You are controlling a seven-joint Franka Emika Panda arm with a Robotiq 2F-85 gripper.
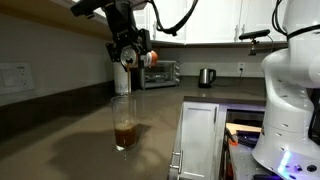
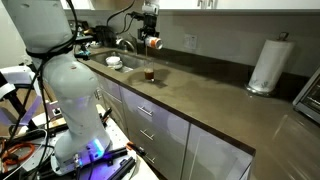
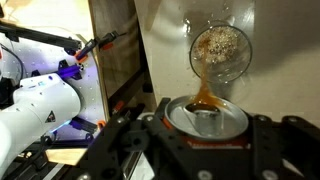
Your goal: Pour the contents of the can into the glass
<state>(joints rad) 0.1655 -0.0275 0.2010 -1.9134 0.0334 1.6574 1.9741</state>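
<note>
My gripper (image 1: 128, 48) is shut on the can (image 1: 125, 58), a red-orange and white can held tipped over high above the counter. Straight below stands the tall clear glass (image 1: 125, 124), with dark brown liquid (image 1: 125, 135) in its lower part. In the wrist view the can's silver top (image 3: 207, 116) sits between the black fingers (image 3: 268, 140), and a brown stream (image 3: 205, 98) runs from its mouth toward the foamy glass (image 3: 221, 52) seen from above. In an exterior view the can (image 2: 153, 43) hangs over the glass (image 2: 150, 73) near the sink.
A toaster oven (image 1: 160, 73) and a steel kettle (image 1: 206, 77) stand at the back of the brown counter (image 1: 70, 130). A paper towel roll (image 2: 267, 65) stands far along it, and a sink (image 2: 114, 62) lies beside the glass. The white robot base (image 1: 290, 95) is close by.
</note>
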